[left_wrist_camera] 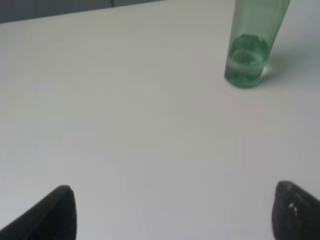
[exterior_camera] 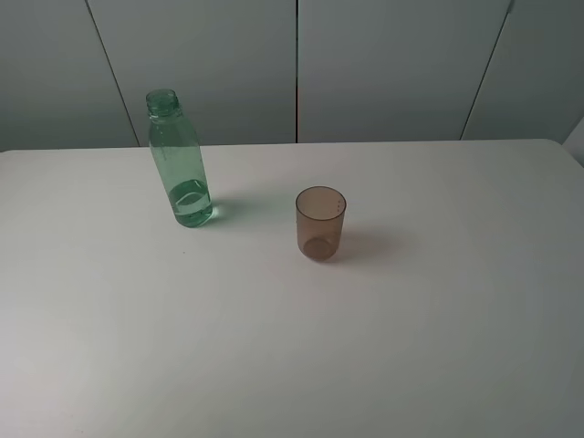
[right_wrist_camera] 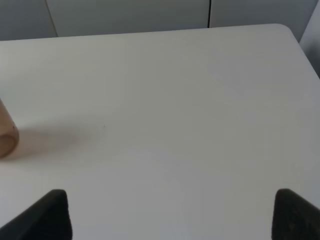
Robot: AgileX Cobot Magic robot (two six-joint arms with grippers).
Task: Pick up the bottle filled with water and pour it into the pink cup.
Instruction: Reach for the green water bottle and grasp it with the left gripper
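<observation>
The green transparent bottle (exterior_camera: 179, 161) stands upright on the white table (exterior_camera: 292, 347), uncapped, with a little water at its bottom. The pink cup (exterior_camera: 320, 223) stands upright to its right, apart from it. Neither gripper shows in the exterior high view. In the left wrist view the left gripper (left_wrist_camera: 172, 212) is open and empty, its black fingertips (left_wrist_camera: 55, 212) wide apart, with the bottle's lower part (left_wrist_camera: 247, 55) well ahead of it. In the right wrist view the right gripper (right_wrist_camera: 170, 215) is open and empty; only an edge of the cup (right_wrist_camera: 7, 135) shows at the frame's side.
Grey wall panels (exterior_camera: 292, 64) rise behind the table's far edge. The table's right far corner (right_wrist_camera: 287, 30) shows in the right wrist view.
</observation>
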